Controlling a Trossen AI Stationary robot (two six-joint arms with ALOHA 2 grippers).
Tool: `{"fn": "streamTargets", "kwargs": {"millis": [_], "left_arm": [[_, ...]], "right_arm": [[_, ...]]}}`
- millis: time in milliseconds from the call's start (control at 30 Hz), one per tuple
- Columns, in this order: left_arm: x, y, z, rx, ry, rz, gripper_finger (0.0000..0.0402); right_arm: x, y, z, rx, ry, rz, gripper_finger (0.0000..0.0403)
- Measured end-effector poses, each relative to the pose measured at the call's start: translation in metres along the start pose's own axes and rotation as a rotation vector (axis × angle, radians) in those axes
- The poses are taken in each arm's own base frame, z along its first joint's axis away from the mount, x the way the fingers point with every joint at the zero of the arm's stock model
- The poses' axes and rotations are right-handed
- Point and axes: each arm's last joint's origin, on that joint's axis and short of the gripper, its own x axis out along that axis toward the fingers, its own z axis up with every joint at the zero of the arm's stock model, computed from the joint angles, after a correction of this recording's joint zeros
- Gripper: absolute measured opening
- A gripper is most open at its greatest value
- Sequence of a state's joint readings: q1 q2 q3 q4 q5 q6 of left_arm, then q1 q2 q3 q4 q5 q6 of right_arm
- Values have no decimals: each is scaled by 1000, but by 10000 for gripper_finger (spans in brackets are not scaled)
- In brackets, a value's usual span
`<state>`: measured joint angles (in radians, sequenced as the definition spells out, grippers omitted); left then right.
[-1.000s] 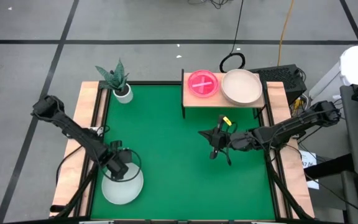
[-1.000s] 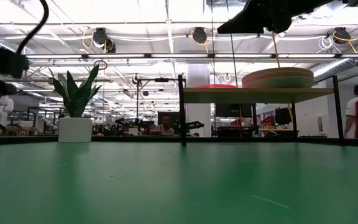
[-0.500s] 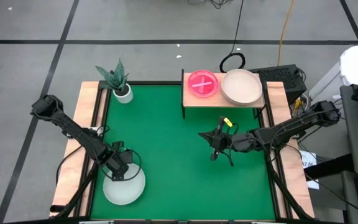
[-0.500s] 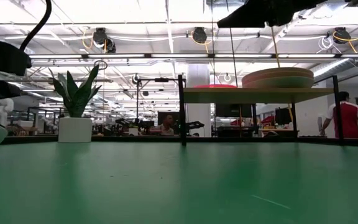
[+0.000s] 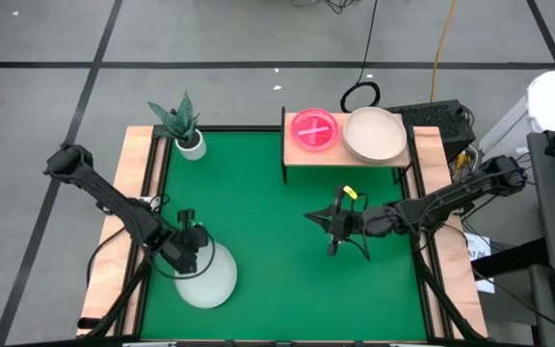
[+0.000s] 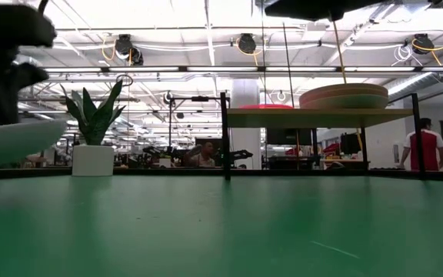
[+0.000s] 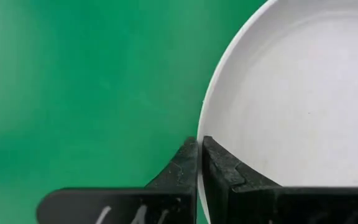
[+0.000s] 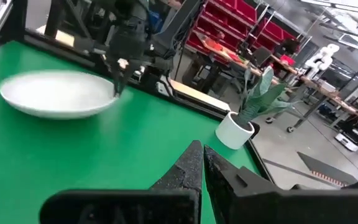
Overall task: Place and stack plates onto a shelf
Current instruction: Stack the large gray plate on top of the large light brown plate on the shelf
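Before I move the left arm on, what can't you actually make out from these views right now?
- How many plates are in the shelf stack: high view shows only the top one, low view only blurred edges.
- Left gripper grip depth: the fingers cover the pale plate rim.
- Whether the pale plate has left the table: blurred and cut off in low view.
- Right gripper: nothing between its shut fingers.
- Person behind: too small.
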<state>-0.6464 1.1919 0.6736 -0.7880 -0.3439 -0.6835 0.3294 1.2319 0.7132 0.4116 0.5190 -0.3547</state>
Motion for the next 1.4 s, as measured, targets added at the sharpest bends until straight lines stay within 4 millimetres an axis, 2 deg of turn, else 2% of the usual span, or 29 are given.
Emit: {"fn": "streamTargets", "kwargs": {"millis": [133,267,433,600,767,933,1100,1267,1400], "left_arm": [[-17,8,16,-9,-120,106,6],[-28,20,34,-47,-221,235,6],[-38,38,56,-120,-266,318,5],[-48,60,74,-250,-340,440,5],[-54,78,86,-307,-349,490,5],[-52,91,89,-363,-321,497,5],[-50,94,89,-396,-298,449,5],[-50,93,89,-399,-292,421,5],[-50,93,89,-401,-291,419,5]], "right_arm": [[3,0,1,76,10,-18,0],[9,-7,11,198,43,-146,0],[23,2,19,97,170,-57,0],[44,16,24,30,268,-9,0],[70,34,29,-139,386,45,13],[89,54,31,-313,440,112,46],[106,76,13,-585,463,189,86],[124,91,-10,-799,530,79,113],[136,103,-23,-925,511,74,115]]}}
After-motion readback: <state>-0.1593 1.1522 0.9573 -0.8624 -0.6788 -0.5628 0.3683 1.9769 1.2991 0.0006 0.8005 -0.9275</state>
